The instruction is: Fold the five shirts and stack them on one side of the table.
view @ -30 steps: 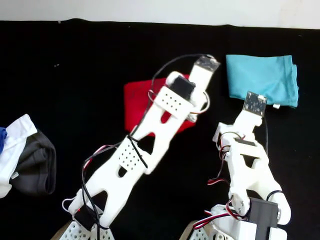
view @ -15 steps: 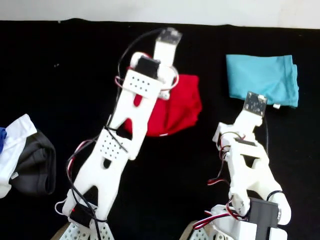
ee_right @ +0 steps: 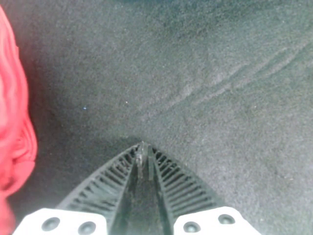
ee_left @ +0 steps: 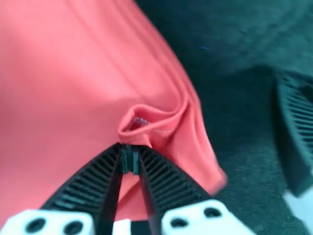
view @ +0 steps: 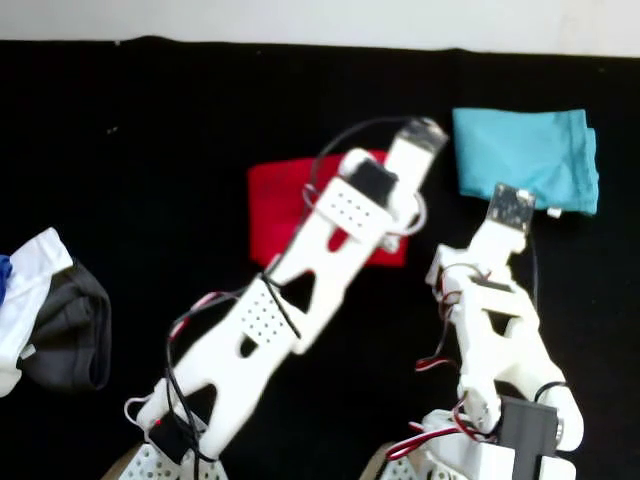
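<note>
Currently the red shirt (view: 280, 205) is seen lying flat at the middle of the black tabletop (view: 150, 120). A pucker near its far right edge is pinched by the closed left gripper (ee_left: 130, 159). The right gripper (ee_right: 142, 152), pressed shut on nothing, is held over bare tabletop just right of it, near the folded teal shirt (view: 525, 155).

left claw (ee_left: 129, 160) swung back right, red shirt (view: 285, 205) pulled flat
</note>
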